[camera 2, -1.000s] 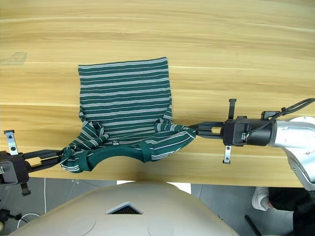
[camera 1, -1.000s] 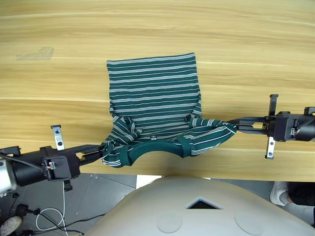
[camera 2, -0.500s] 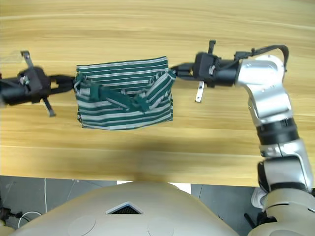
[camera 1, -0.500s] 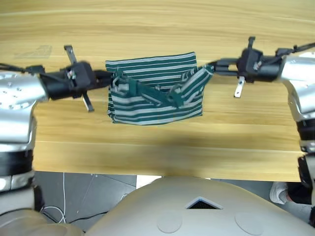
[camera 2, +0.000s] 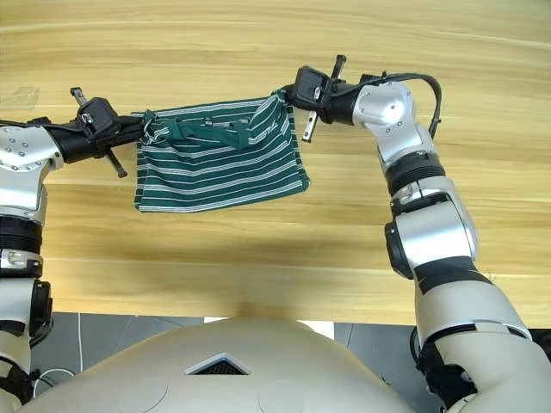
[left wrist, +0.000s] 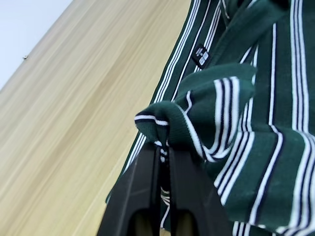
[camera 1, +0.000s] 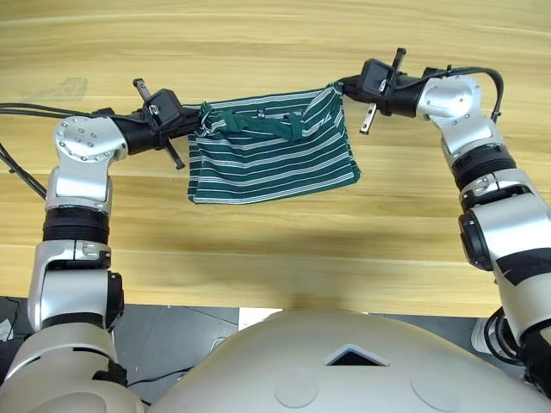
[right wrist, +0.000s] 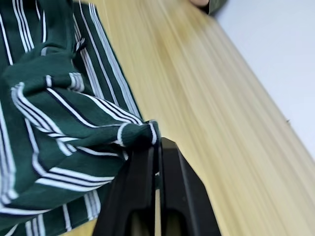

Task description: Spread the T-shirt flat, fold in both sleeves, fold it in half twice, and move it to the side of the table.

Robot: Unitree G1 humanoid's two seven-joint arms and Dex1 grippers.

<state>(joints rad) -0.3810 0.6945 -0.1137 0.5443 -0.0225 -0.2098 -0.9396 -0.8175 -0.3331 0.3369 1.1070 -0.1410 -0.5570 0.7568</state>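
Wood-grain table [camera 1: 258, 245], striped T-shirt [camera 1: 275, 163], apparently knit, pinched by left fingers [left wrist: 140, 187], right fingers [right wrist: 133, 191]

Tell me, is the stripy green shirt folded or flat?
Folded: the green white-striped fabric T-shirt is doubled over, collar atop its far edge.

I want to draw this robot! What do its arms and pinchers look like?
Both arms are chunky silver shells, the left arm and right arm alike, with black rings at the joints. Black cables loop beside them. The left gripper and right gripper are black, each with two slim fingers and a small grey tab sticking out.
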